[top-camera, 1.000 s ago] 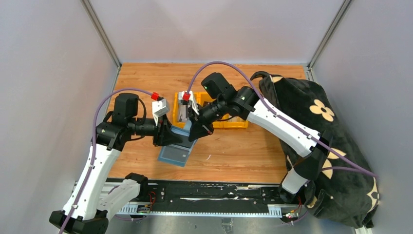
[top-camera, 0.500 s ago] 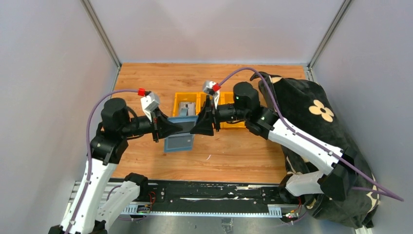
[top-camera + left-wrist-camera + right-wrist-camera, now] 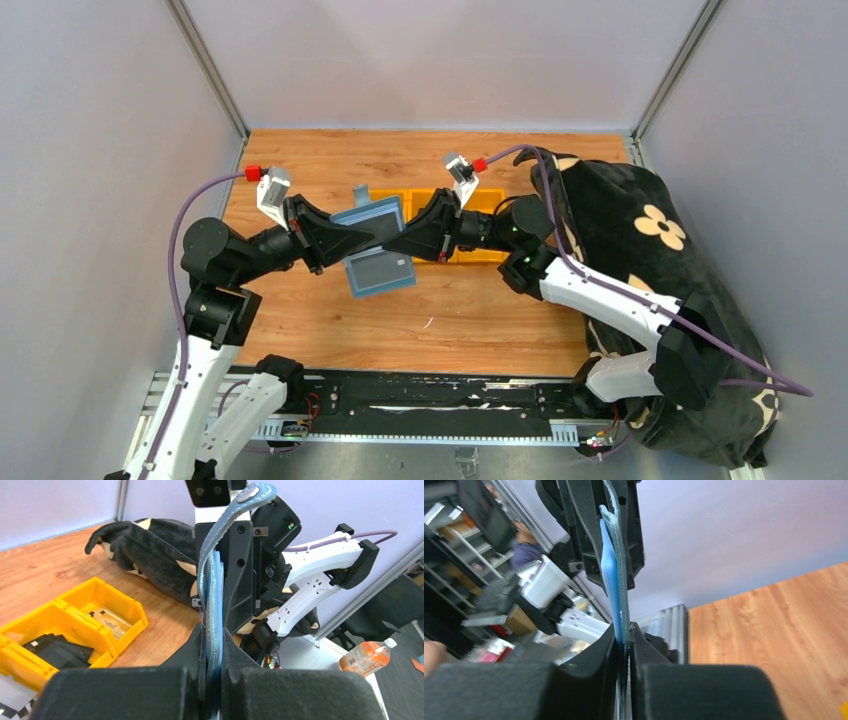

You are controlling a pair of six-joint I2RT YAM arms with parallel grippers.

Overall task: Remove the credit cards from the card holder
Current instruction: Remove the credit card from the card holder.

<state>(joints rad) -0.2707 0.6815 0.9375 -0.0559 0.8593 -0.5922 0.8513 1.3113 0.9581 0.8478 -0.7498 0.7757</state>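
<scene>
Holder: held in the air above the table, just in front of the bins. It is opened out, with the shiny-panelled flap hanging on the side away from the bins.

Left gripper: jaws clamped on the holder's left edge.

Right gripper: jaws closing on the right edge.

Both wrist views show the holder edge-on, a paler blue layer against its slate-blue skin. Whether that layer is a card cannot be told.
</scene>
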